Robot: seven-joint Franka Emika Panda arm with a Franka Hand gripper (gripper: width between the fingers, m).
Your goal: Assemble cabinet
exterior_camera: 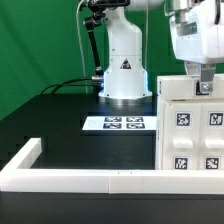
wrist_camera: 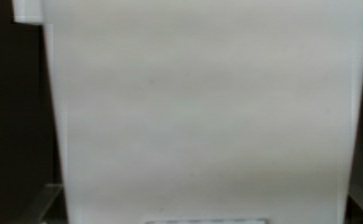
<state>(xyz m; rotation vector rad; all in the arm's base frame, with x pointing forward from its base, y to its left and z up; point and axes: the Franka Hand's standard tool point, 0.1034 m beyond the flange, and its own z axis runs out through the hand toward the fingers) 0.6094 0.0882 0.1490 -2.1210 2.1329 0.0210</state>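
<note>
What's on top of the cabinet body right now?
A separate white top piece, with the gripper on it, down at the top edge of the cabinet body. The jaws hold the top piece.

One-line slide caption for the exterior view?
Panda pincer at the top of the tagged white cabinet, marker board to the exterior view's left.

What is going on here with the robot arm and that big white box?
The arm's gripper is down at the top edge of the white cabinet body, which stands on the black table at the exterior view's right. The jaws are clamped on the separate white top piece there. In the wrist view, a plain white face fills almost the whole picture. The marker board lies flat in front of the arm's base.
</note>
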